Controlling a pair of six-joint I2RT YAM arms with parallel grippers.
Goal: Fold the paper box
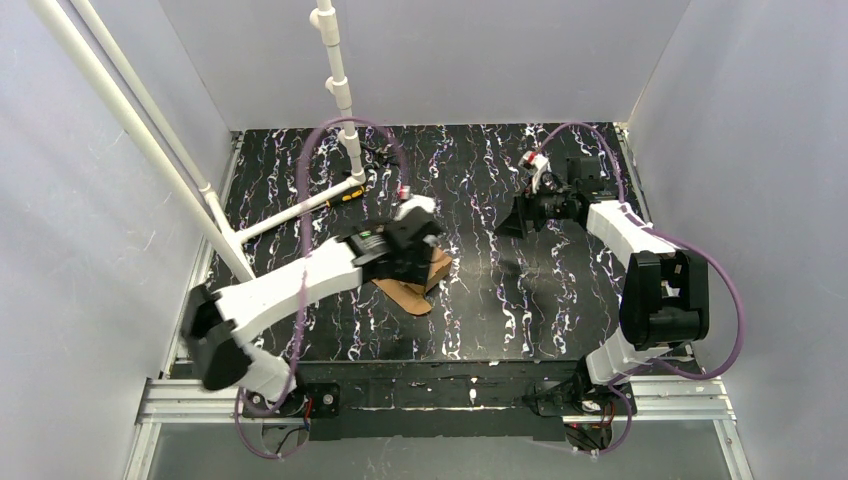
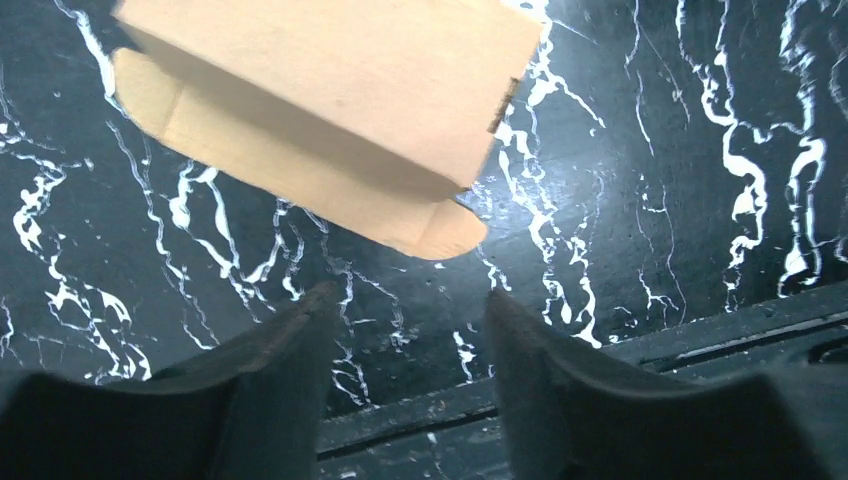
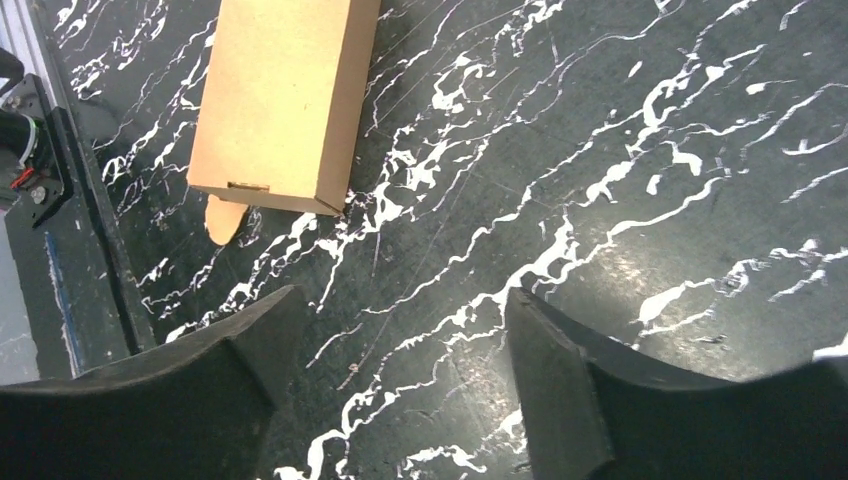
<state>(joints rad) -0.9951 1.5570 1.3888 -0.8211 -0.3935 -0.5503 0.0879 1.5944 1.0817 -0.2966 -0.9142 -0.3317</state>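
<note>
Paper box [image 1: 418, 294] half hidden beneath left gripper [image 2: 405, 300], fingers apart; right gripper [image 3: 400, 300] also spread, box cropped in its view

A black table top [image 1: 500, 300] veined with white marbling carries a brown cardboard paper box [image 1: 415, 292], left of centre toward the near edge, one rounded flap lying flat on the surface. At the far left, a small black-and-yellow marker [image 1: 350, 194] lies beside a white pipe [image 1: 290, 213].

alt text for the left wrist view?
A brown paper box, a long flap with a rounded end splayed out beneath it, lies on the black marbled table. The left gripper is open and empty, short of the box.
</note>
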